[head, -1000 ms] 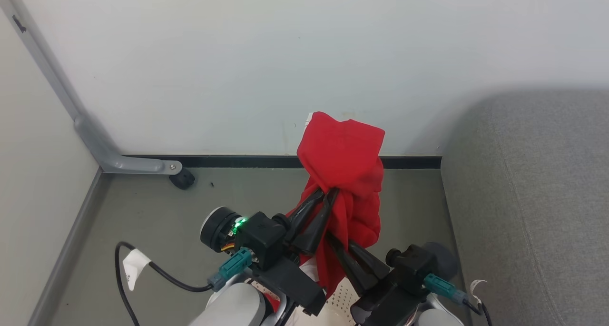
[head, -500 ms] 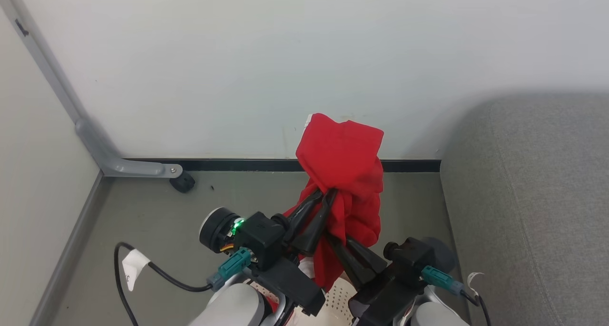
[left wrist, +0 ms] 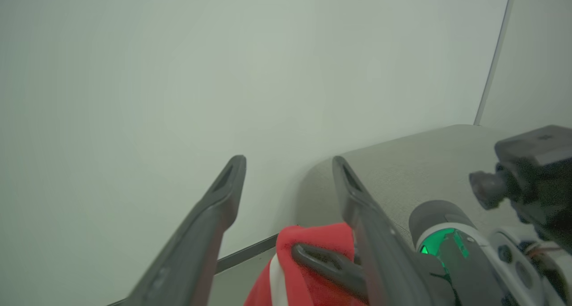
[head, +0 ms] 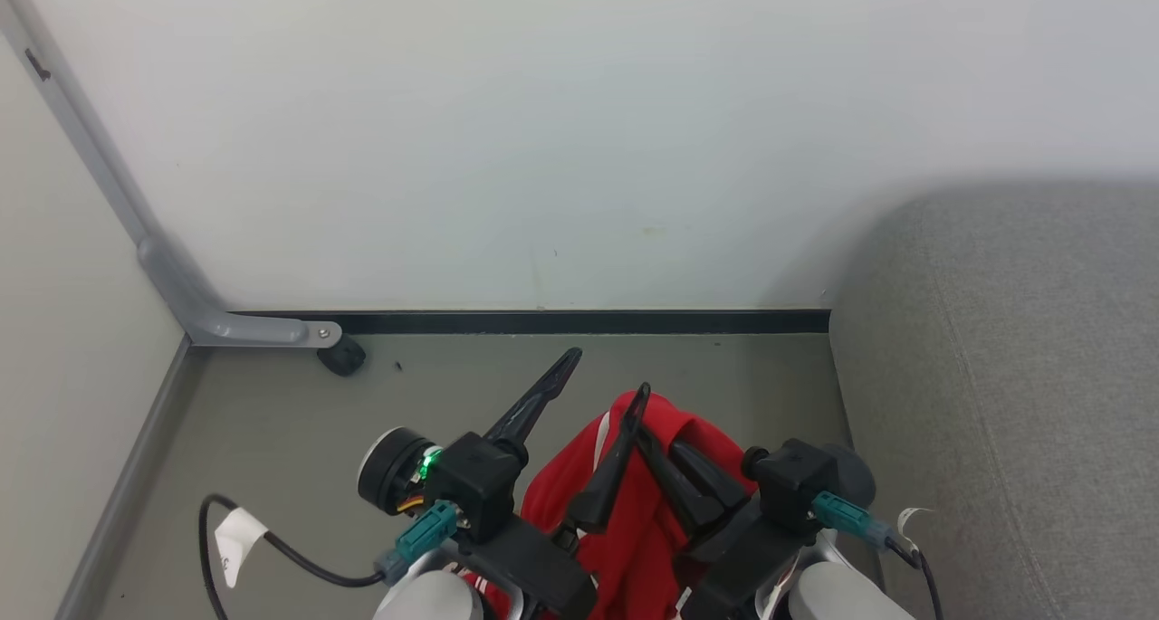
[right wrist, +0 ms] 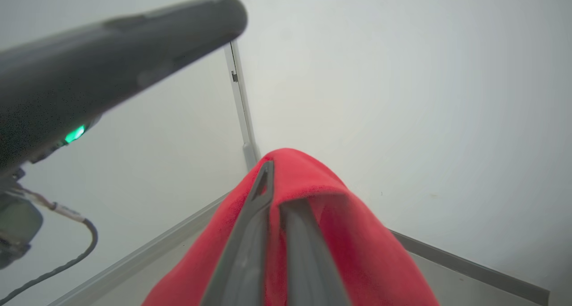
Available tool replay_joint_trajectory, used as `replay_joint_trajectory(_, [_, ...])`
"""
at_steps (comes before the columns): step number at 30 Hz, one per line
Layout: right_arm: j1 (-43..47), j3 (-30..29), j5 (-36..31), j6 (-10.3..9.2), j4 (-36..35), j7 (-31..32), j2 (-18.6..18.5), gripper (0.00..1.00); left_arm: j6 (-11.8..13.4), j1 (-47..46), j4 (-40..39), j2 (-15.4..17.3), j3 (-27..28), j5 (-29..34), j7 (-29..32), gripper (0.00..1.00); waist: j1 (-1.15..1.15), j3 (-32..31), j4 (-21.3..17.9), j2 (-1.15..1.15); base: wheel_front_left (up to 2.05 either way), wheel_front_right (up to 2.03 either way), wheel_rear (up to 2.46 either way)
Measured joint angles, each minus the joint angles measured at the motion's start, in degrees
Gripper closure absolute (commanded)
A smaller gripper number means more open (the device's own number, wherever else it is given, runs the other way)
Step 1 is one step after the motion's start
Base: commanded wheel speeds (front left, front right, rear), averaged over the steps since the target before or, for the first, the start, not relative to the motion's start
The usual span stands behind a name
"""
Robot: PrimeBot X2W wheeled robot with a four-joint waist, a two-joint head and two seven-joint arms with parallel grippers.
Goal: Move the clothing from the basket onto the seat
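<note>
The right hand (head: 656, 439) is closed, its two dark fingers pressed together with a fold of the red clothing (head: 634, 538) pinched between them. In the right wrist view the fabric drapes over both sides of this hand (right wrist: 277, 194), forming a red hump in the lower middle of the frame. The left hand (head: 607, 371) stands open just to the left, its fingers spread wide with nothing between them. One finger points toward the upper middle of the head view and the other lies against the front of the cloth. From the left wrist view the open left hand (left wrist: 288, 163) frames bare wall, with the clothing (left wrist: 313, 248) low between its fingers. A white stripe (left wrist: 276, 281) shows at the cloth's edge, and one finger (left wrist: 321, 263) of the left hand crosses it. The clothing bunches at the bottom centre of the head view, between the two wrists and above the grey floor (head: 299, 439). The seat (head: 1014, 376) fills the right side of that frame, apart from the cloth. A black baseboard (head: 579, 321) runs below the pale wall (head: 543, 131), and a grey metal leg with a caster (head: 342, 357) sits at left.
</note>
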Motion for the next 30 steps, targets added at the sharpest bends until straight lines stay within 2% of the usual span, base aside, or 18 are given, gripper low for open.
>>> replay_joint_trajectory(8, [0.0, -2.1, 0.5, -0.21, 0.1, -0.3, -0.3, 1.0, 1.2, 3.3, -3.3, 3.0, 0.3, 0.2, 0.0, 0.0, 0.0, 0.4, -2.1, 0.0, 0.0, 0.0, 0.0])
replay_joint_trajectory(14, [0.0, -4.3, 0.7, -1.57, -0.1, -0.4, -1.5, 1.0, 1.7, 5.5, -5.5, 4.9, 0.1, 0.7, 0.1, 0.0, 0.0, 1.2, -4.7, 0.0, 0.0, 0.0, 0.0])
replay_joint_trajectory(30, [0.0, -10.0, 1.3, -4.56, -2.5, -0.5, -2.9, 1.0, 2.2, 6.8, -9.5, 6.3, -2.0, 2.8, 2.7, 0.0, 0.0, 5.2, -15.1, 0.0, 0.0, 0.0, 0.0])
